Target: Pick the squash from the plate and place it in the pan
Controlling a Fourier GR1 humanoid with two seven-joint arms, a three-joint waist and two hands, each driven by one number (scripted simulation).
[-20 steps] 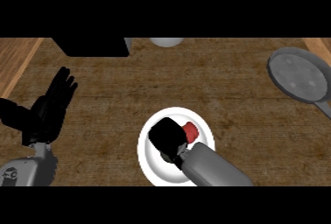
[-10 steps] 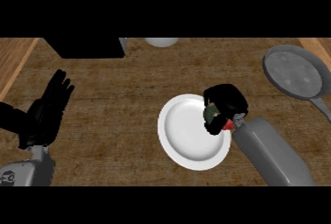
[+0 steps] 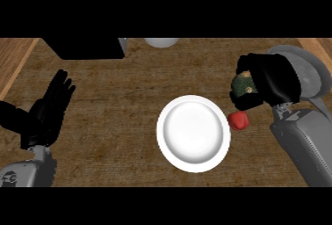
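Right hand [image 3: 271, 81]: black fingers curled over and closed round the squash [image 3: 245, 84], thumb side hidden. The squash shows only as a mottled green-and-yellow patch, rough-skinned, at the hand's left edge. The fingers cover the rest of it.

Below the curled fingers a smooth red rounded lump [image 3: 239, 120] lies. It is not part of the squash but a separate piece. It lies just beside the plate's right rim, on bare counter.

The squash is off the plate and in the hand, between the plate and the pan. The hand overlaps the pan's left rim, and contact with the pan cannot be judged.

Pan [image 3: 312, 74]: round, dull grey, flat-bottomed, at the right edge, with a grey handle running down and right behind the forearm.

Plate [image 3: 193, 133]: glossy white, plain, with a shallow well inside a broad rim, at centre.

Right forearm [image 3: 306, 143]: smooth grey casing, entering from the lower right.

Left hand [image 3: 47, 115]: at the left edge, well apart from the plate. Its fingers are straight, held close together and pointing up, with the thumb splayed left. It holds nothing. Its grey forearm [image 3: 27, 172] is below it.

Counter [image 3: 117, 145]: brown wood with coarse grain.

At the top edge are a black box-like block [image 3: 88, 47] and a pale rounded object [image 3: 160, 42], partly cut off.
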